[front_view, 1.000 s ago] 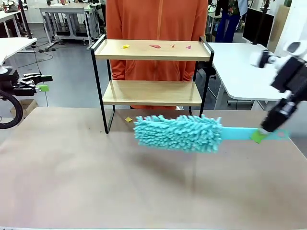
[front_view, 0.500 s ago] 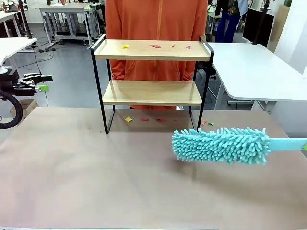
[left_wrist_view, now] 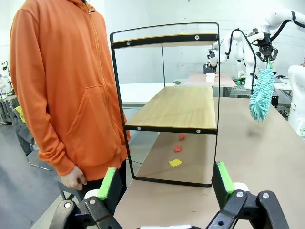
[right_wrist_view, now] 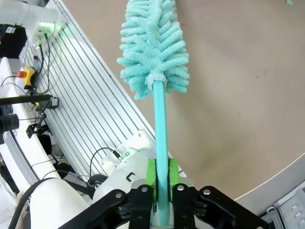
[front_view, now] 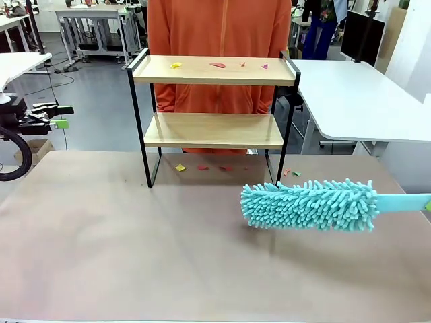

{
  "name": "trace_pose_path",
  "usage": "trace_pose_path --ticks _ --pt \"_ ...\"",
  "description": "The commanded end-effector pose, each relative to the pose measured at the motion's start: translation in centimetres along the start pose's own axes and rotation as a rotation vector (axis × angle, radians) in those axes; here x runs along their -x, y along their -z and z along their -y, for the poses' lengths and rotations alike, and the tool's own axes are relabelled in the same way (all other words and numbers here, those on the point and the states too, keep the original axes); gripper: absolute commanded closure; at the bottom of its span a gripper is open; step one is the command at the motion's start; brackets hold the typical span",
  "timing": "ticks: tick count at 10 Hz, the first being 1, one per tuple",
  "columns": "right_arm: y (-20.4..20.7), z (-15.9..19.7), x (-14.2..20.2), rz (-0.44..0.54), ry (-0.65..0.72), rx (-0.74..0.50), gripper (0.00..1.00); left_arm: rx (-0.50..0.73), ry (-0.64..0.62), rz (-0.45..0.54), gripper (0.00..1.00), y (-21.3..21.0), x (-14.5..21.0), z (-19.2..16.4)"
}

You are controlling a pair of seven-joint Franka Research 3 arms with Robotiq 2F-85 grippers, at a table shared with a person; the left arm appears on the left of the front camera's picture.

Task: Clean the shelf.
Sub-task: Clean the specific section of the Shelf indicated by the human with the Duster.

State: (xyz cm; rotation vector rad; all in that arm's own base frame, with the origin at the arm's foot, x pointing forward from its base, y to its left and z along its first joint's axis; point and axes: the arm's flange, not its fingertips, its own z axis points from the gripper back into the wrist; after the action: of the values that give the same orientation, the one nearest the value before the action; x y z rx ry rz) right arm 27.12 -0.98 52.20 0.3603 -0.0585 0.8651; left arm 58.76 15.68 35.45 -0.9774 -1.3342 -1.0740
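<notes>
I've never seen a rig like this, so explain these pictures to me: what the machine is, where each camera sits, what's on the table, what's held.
The machine is two white robot arms, each ending in a black two-finger gripper with green pads. The wide picture looks from between the arms across the brown table at a person in an orange hoodie. The other two come from wrist cameras looking along the fingers. On the table stands a small two-tier shelf, light wooden boards in a black metal frame. Small coloured scraps lie on its top board and on the table beneath it. The right gripper is shut on the handle of a fluffy teal duster, held over the table right of the shelf. The left gripper is open and empty.
</notes>
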Motion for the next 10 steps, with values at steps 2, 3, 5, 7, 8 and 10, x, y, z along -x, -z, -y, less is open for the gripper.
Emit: trace_pose_path --ticks 2,3,5,7,8,10 --pt "0.09 -0.19 0.17 0.020 0.012 -0.002 0.87 -0.008 0.011 0.001 0.00 0.06 -0.31 0.19" --pt "0.09 -0.19 0.17 0.020 0.012 -0.002 0.87 -0.008 0.011 0.001 0.00 0.06 -0.31 0.19" --pt "0.09 -0.19 0.17 0.020 0.012 -0.002 0.87 -0.008 0.011 0.001 0.00 0.06 -0.31 0.19" --pt "0.09 -0.19 0.17 0.020 0.012 -0.002 0.87 -0.008 0.011 0.001 0.00 0.06 -0.31 0.19" --pt "0.09 -0.19 0.17 0.020 0.012 -0.002 0.87 -0.008 0.011 0.001 0.00 0.06 -0.31 0.19" --pt "0.09 -0.19 0.17 0.020 0.012 -0.002 0.87 -0.008 0.011 0.001 0.00 0.06 -0.31 0.19"
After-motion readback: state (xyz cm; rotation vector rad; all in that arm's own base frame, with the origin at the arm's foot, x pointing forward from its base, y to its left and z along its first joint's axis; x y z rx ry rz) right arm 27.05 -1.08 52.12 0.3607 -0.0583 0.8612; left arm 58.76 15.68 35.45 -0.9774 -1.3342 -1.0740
